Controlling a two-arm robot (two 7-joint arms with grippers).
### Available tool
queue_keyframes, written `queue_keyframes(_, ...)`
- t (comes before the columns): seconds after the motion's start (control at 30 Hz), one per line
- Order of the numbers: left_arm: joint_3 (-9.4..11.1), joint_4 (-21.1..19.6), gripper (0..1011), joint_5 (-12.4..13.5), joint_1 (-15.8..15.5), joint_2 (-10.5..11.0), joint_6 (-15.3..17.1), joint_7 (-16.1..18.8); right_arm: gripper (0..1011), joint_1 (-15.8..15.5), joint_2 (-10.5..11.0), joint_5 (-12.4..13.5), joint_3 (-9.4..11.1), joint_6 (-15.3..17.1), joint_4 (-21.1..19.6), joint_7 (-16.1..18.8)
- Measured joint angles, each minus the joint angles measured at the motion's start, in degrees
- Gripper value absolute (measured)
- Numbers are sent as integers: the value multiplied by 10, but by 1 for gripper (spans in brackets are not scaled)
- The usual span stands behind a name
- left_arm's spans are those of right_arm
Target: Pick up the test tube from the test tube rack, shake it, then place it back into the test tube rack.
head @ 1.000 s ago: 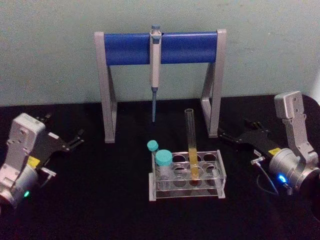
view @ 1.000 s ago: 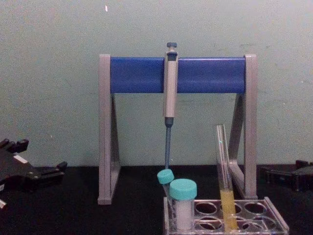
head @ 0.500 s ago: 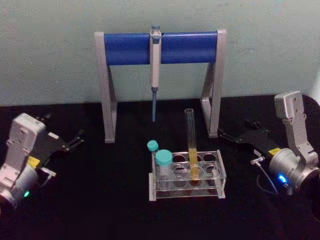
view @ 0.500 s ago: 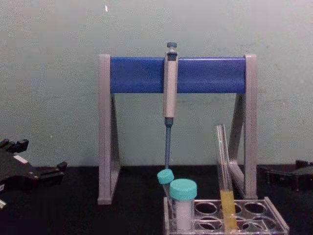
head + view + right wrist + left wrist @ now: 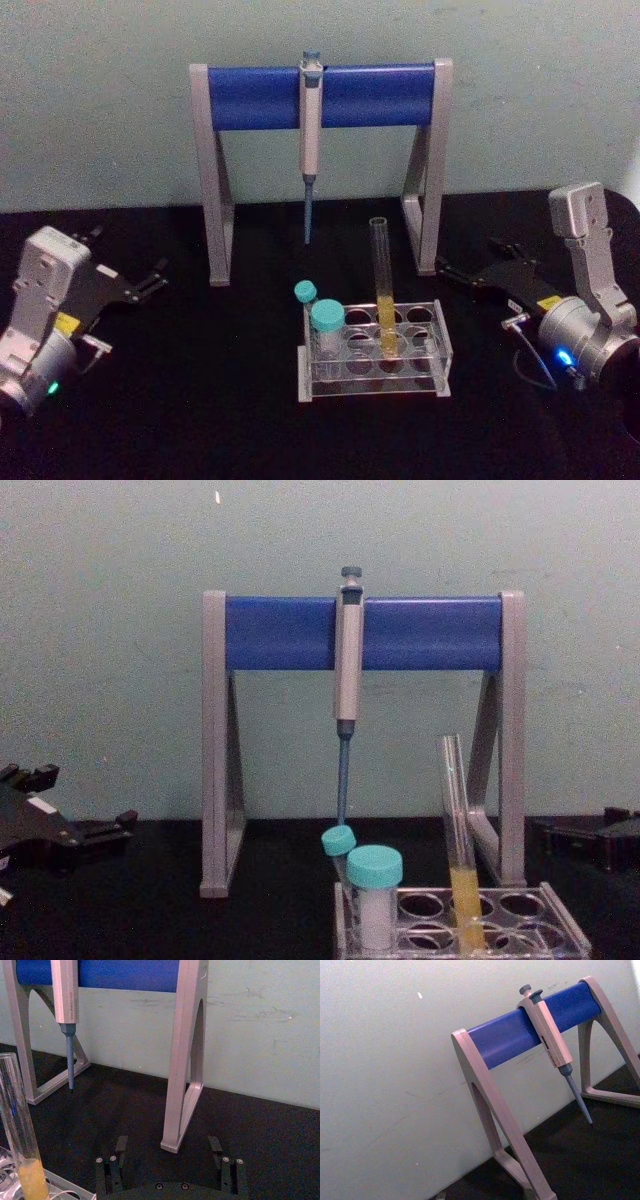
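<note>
Test tube (image 5: 382,285): long, thin, clear glass, open at the top, yellow liquid in its lower part. It stands in a back-row hole of the test tube rack (image 5: 374,350), leaning slightly, its mouth well above the top plate.

Rack: low, clear plastic, two rows of round holes, sitting on the black table (image 5: 220,400) in front of the pipette stand (image 5: 320,95). Two teal-capped tubes (image 5: 326,325), short and squat, occupy its left end.

Stand: grey A-shaped legs and a smooth blue crossbar; a grey pipette (image 5: 310,130) hangs from the bar at mid-span, thin blue tip pointing down.

Left gripper (image 5: 145,285): at the table's left edge, well apart from the rack, black fingers spread with nothing between them.

Right gripper (image 5: 170,1157): low over the table on the right side, beside the stand's right leg. Its two black fingers (image 5: 217,1152) are spread wide, empty, and pointing toward the stand. The tube and a rack corner show in the right wrist view, near but not touched.
</note>
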Motion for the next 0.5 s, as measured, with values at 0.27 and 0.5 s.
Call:
queue_keyframes(0.27,0,0,1001,0,0,0,0,0,1000,0,0,0,0,0,0,0)
queue_keyframes(0.5,0,0,1001,0,0,0,0,0,1000,0,0,0,0,0,0,0)
